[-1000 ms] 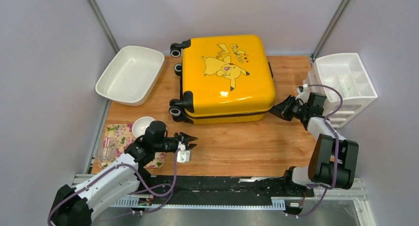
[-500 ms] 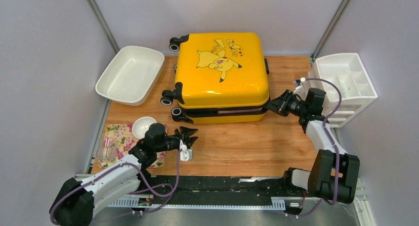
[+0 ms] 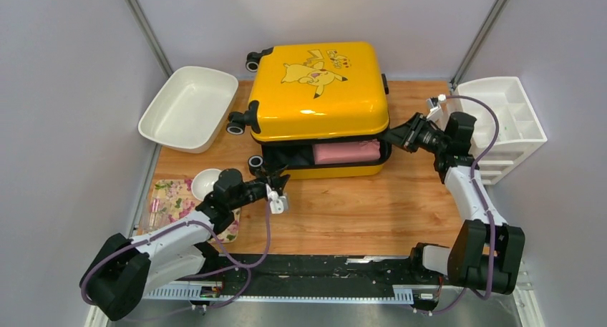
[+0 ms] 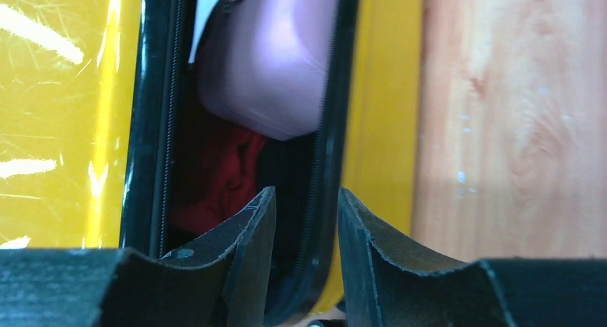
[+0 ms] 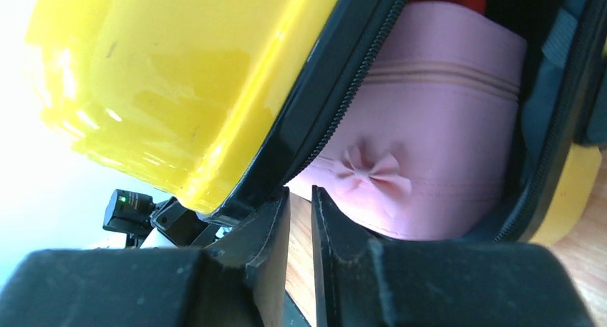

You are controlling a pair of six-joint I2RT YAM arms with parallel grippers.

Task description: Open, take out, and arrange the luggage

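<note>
The luggage (image 3: 315, 91), a yellow suitcase with a cartoon print, lies at the back of the table with its lid tilted up. A pink case (image 3: 347, 152) (image 5: 444, 127) (image 4: 268, 62) and something red (image 4: 222, 177) show in the gap. My left gripper (image 3: 278, 180) (image 4: 304, 194) is open at the lower shell's front left corner. The shell's black zipper rim (image 4: 326, 162) runs between its fingers. My right gripper (image 3: 389, 135) (image 5: 300, 191) sits under the lid's right edge. Its jaws stand a narrow gap apart with only table wood showing between them. One finger (image 5: 268, 220) presses the lid's black rim from below.
A white basin (image 3: 187, 106) stands at the back left. A white compartment organizer (image 3: 501, 116) stands at the right edge, close behind my right arm. A floral tray (image 3: 172, 198) with a small white bowl (image 3: 206, 181) and a clear glass (image 3: 154, 220) lies under my left arm.
The lid has swung up and back, uncovering the pink case. My right gripper rose with the lid's edge. My left gripper moved forward to the lower shell's corner.
</note>
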